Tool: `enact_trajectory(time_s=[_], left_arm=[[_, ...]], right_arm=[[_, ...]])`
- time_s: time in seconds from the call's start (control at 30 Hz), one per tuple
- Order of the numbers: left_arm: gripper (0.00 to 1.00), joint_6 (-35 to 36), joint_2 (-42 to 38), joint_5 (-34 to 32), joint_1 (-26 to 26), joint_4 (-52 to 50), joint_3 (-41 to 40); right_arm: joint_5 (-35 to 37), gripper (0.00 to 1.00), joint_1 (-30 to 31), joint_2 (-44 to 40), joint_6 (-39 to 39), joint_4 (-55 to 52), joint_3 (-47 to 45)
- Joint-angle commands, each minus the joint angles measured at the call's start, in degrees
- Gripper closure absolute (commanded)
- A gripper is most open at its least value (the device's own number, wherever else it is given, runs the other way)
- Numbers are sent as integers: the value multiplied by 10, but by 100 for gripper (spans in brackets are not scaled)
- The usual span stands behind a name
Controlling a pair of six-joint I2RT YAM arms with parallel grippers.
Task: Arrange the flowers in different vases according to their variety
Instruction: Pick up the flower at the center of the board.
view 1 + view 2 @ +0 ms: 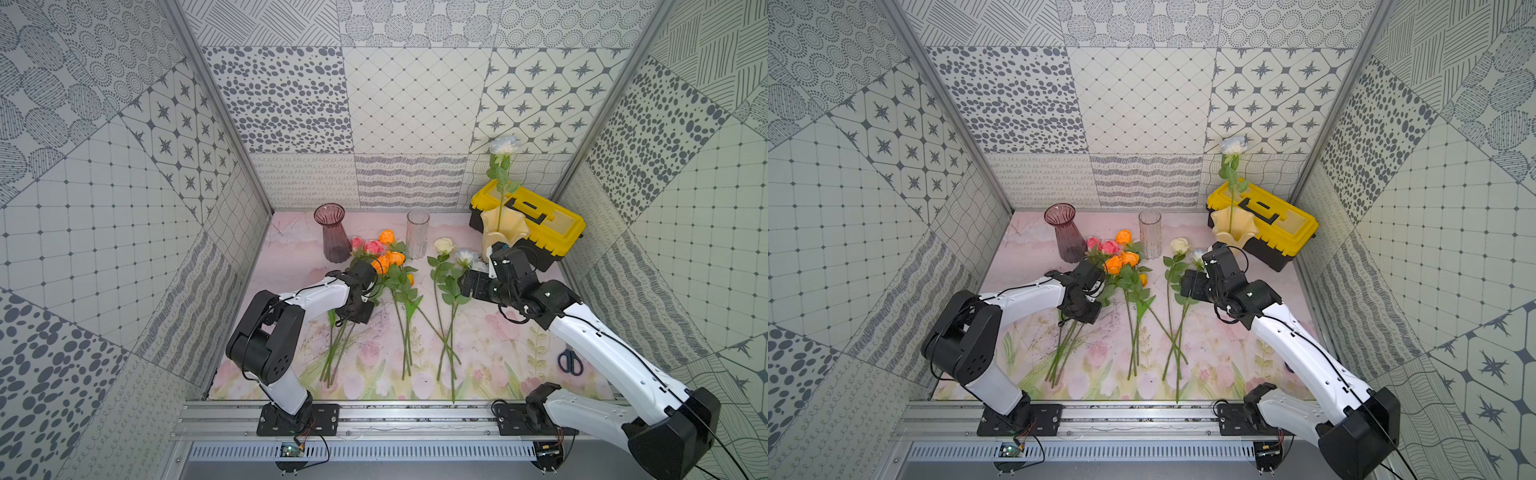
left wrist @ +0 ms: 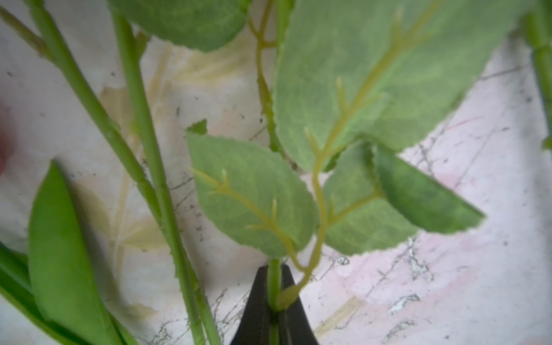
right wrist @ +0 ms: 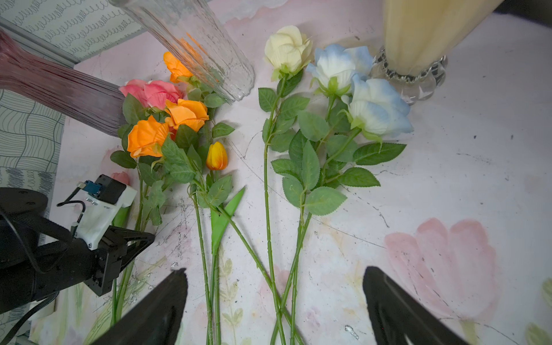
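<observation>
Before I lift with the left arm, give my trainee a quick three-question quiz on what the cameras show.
1. True or false: the left claw is shut on a green stem.
2. How many flowers stand in the cream vase?
3. The right claw is: A) open and empty, B) gripping a stem, C) gripping a vase.
Key: 1 true. 2 one, a white-blue rose. 3 A.
</observation>
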Motion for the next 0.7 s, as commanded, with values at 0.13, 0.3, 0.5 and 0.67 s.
enact_trajectory(time_s=[0.13, 0.3, 0.5, 0.67], left_arm=[[100, -25, -74, -58, -2, -4, -7], [100, -29, -130, -88, -2, -4, -6], [100, -14, -194, -101, -2, 9, 0], [100, 6, -270, -101, -2, 53, 5]], right_arm=[[1, 3, 3, -14, 9, 25, -9], [1, 3, 4, -12, 9, 29, -7], [-1, 3, 3, -11, 8, 32, -5], [-4, 3, 3, -10, 8, 35, -3]])
